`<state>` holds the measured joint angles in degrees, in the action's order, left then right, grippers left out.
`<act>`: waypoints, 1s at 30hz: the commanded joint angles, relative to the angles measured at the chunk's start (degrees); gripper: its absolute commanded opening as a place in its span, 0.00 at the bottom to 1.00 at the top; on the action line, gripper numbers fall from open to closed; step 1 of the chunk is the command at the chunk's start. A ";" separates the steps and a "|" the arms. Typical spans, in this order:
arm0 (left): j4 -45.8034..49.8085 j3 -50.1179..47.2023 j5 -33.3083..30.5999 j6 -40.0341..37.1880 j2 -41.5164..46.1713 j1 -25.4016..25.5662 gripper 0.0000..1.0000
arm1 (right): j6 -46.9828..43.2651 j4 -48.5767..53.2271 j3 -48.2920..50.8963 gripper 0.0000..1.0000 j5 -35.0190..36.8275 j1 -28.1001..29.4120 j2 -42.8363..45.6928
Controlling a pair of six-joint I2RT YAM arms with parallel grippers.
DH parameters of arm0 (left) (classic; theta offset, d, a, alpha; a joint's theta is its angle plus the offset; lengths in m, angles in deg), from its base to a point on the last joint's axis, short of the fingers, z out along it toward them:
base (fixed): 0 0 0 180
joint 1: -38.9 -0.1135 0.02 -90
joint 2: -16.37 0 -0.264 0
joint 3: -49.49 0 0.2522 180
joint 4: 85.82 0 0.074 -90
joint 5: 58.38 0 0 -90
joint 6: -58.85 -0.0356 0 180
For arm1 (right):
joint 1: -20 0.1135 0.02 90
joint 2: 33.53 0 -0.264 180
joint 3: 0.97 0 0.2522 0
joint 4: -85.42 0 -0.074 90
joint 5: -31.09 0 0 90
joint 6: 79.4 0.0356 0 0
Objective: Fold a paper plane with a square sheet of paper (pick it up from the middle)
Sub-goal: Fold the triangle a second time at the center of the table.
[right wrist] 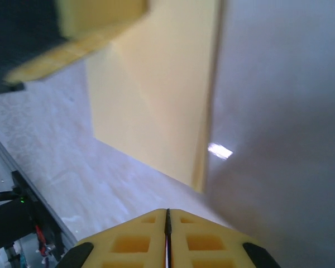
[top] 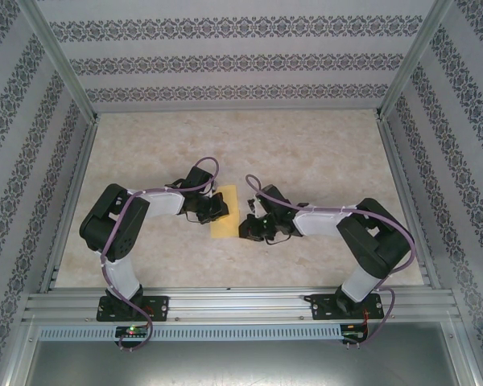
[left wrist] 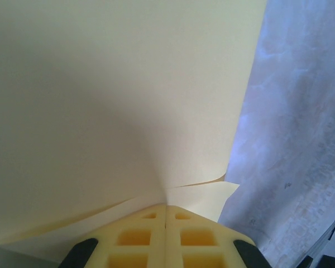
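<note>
Holds light, limp, crease-prone paper (left wrist: 128,100) at its bottom-frame edge in the clamped left pincer (left wrist: 166,207), with right pincer (right wrist: 168,212) slightly open and empty nearby; likely steadier gripped mid-edge.

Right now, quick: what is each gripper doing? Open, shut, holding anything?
Left gripper: shut, pinching the paper.
Right gripper: slightly open, nothing between its fingers.
</note>
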<state>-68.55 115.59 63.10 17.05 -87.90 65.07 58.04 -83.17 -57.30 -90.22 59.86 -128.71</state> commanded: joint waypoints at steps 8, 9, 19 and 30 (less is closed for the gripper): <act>3.06 -1.47 -3.91 -2.02 -1.90 -0.41 0.01 | -1.38 1.28 -9.60 0.11 -1.61 -1.18 -12.04; 3.18 -1.41 -3.84 -2.14 -1.90 -0.41 0.01 | -1.59 1.72 -9.20 0.11 -0.55 -1.09 -12.46; 6.85 1.47 -3.88 -3.95 2.12 -0.42 0.05 | 2.37 -1.52 -3.22 0.05 1.66 -0.21 -11.61; 7.59 -0.87 -4.04 -1.34 11.53 0.10 0.11 | 5.84 -5.38 -2.85 0.02 2.70 1.37 -12.21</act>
<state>-61.73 116.20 59.85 14.39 -77.97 65.05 62.61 -91.46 -62.20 -90.49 60.29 -139.44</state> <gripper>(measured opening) 0.108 0.060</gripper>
